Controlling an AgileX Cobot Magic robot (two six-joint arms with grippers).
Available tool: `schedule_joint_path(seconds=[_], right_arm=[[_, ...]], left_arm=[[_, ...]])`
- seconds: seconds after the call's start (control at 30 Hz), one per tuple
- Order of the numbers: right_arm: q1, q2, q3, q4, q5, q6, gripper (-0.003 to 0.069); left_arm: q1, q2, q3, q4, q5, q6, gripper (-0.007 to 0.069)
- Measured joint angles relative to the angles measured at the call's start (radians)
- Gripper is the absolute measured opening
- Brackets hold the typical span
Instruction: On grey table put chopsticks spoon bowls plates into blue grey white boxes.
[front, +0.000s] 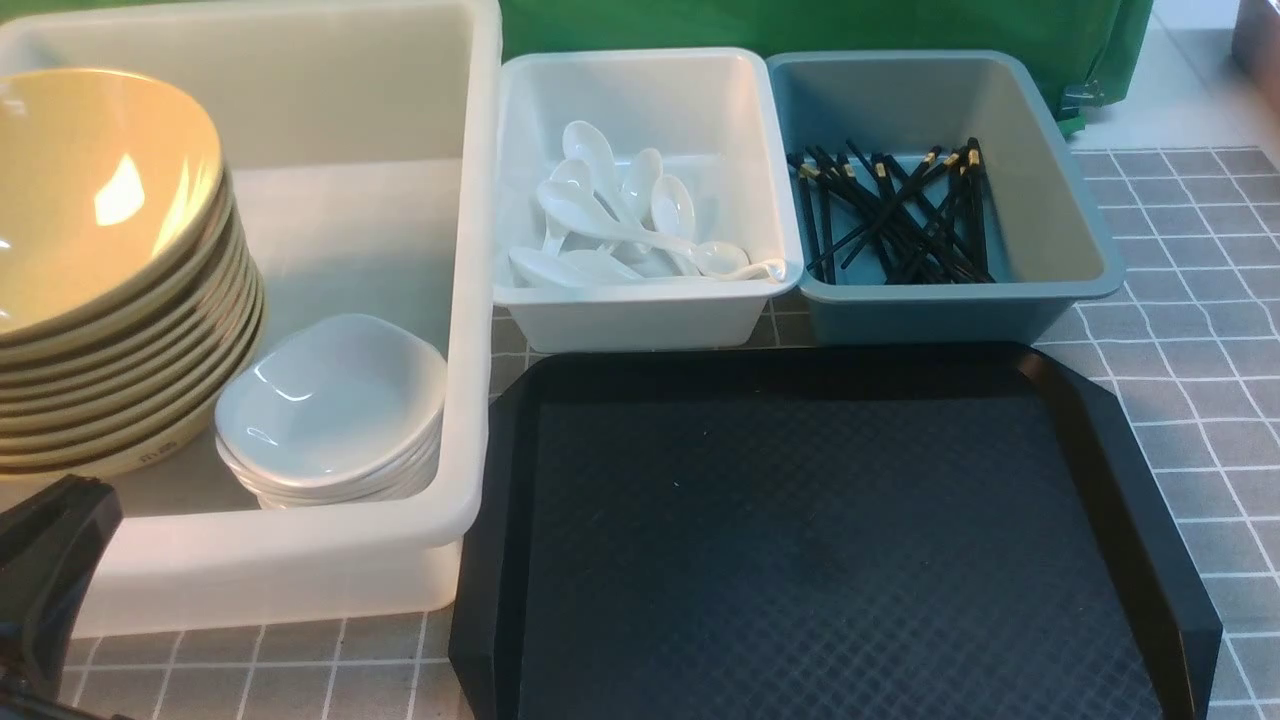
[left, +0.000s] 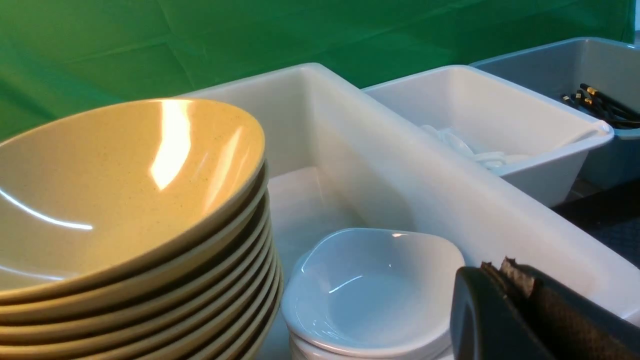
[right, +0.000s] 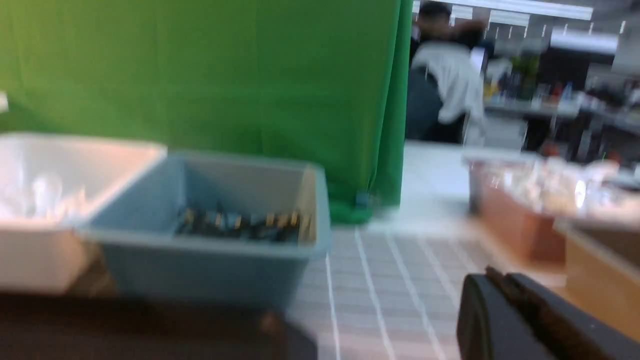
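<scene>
Bowls (front: 100, 190), plates (front: 330, 400): stacked in my large tub (front: 478, 250); glossy, breakable, probably slippery; I'd pinch rims.
Spoons (front: 620, 215): white box (front: 640, 320).
Chopsticks (front: 890, 215): blue-grey box (front: 1060, 200).
Left end effector (left: 494, 269), right end effector (right: 492, 275): closed, empty.

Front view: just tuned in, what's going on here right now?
Nothing is being handled. The left end effector, by the tub's near wall, and the right end effector, over the table, are both shut and hold nothing. The stacked bowls and plates sit in the tub, the spoons lie in the white box, and the chopsticks in the blue-grey box. The sorting looks done.
</scene>
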Motion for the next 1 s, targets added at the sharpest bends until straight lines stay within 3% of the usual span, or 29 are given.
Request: schedule_joint_path(seconds=[0.23,1.0], right_arm=[[0.029,0.0,0.001,0.021,0.291,0.039,0.0046],[0.036,0.0,0.0,0.028,0.298,0.053,0.0065]], left_arm=[[0.0,0.0,0.0,0.0,0.012,0.0,-0.0008],[0.0,0.0,0.0,0.0,0.012,0.0,-0.0008]])
